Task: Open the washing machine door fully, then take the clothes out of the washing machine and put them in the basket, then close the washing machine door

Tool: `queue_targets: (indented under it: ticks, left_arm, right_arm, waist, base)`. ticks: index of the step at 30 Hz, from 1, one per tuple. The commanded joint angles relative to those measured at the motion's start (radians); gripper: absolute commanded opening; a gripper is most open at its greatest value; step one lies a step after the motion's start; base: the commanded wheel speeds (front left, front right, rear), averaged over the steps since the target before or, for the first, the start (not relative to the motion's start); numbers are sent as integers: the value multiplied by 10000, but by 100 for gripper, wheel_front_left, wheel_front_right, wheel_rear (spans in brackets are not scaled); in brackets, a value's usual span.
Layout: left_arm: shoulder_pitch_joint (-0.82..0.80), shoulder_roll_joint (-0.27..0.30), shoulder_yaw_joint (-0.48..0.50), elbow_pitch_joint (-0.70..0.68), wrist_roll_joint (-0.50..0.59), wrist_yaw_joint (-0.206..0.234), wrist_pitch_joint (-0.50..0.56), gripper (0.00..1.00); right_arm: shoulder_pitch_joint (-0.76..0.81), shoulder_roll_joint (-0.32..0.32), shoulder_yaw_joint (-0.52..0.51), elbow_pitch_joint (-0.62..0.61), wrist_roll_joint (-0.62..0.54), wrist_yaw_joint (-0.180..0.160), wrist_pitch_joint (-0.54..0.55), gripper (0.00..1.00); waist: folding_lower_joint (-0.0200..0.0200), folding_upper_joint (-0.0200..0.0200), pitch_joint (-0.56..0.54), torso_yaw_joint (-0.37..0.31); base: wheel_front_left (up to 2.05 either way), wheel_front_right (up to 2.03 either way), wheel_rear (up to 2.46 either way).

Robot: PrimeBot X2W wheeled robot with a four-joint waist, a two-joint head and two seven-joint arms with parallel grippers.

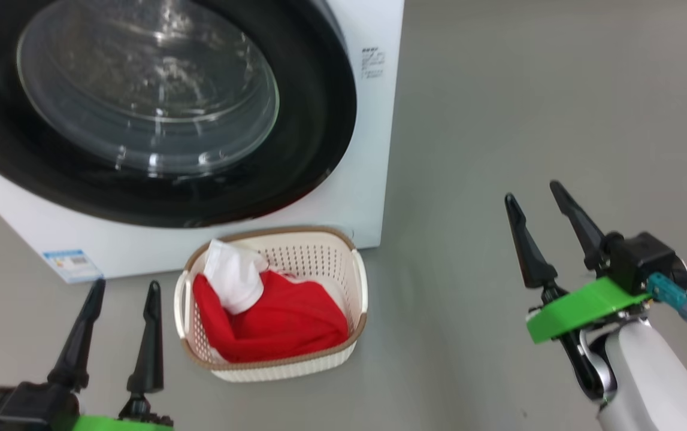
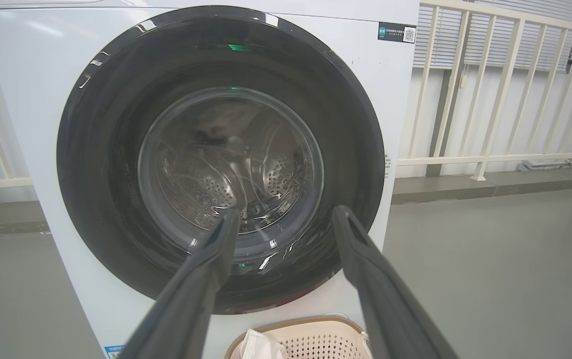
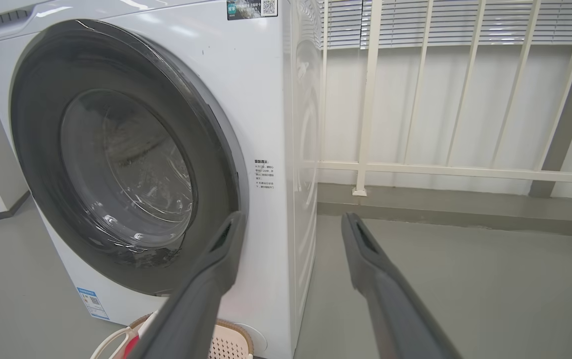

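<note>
Two grippers hang empty with their jaws spread wide. The left gripper (image 1: 126,284) is just beside the small cream perforated plastic basket with a brown rim (image 1: 295,368), and the right gripper (image 1: 532,191) is well apart from it, over the grey floor.

The bright red fabric clothes with a white part (image 1: 283,323) lie heaped in that basket, which sits on the floor touching or nearly touching the foot of the big white front-loading washing machine (image 1: 373,179). They look soft, light and limp, so a pinch on a raised fold would lift them best.

The large round washing machine door with a glossy black rim and clear glass bowl (image 1: 319,120) seems to lie flat against the machine's front, so I judge it shut. It looks stiff and slippery. Its outer edge is the place to push, and the glass should be spared.

Being round, the door has no long axis, and it faces straight out toward the robot. The basket's long side runs roughly along the machine's front, a handle at each end.
</note>
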Motion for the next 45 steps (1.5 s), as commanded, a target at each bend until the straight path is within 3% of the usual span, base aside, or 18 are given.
queue_targets:
  ticks: [1,20,39,40,45]
  left_arm:
    - [-10,132,405,-176,121,-51,-49,100]
    - [1159,-48,1094,-231,166,-37,-49,100]
    - [1579,-132,841,-291,619,46,-49,100]
    - [1724,-224,528,-40,556,25,0,0]
    - [1714,-438,433,594,524,19,47,0]
  right_arm:
    - [132,-77,102,-371,-89,-11,-51,100]
    - [2362,-300,-505,-1793,-226,-11,-51,100]
    - [3028,-439,-703,-2082,-335,-11,-51,100]
    - [3137,-263,-876,-1817,-173,0,2,0]
    - [3393,-53,-826,-1237,-74,0,36,0]
  waist:
    - [0,0,-515,-300]
    - [0,0,-1257,-440]
    - [0,0,-1429,-346]
    - [0,0,-1430,-347]
    - [0,0,-1429,-342]
  base:
    - [0,0,0]
    - [0,0,0]
    - [0,0,0]
    - [0,0,0]
    - [0,0,0]
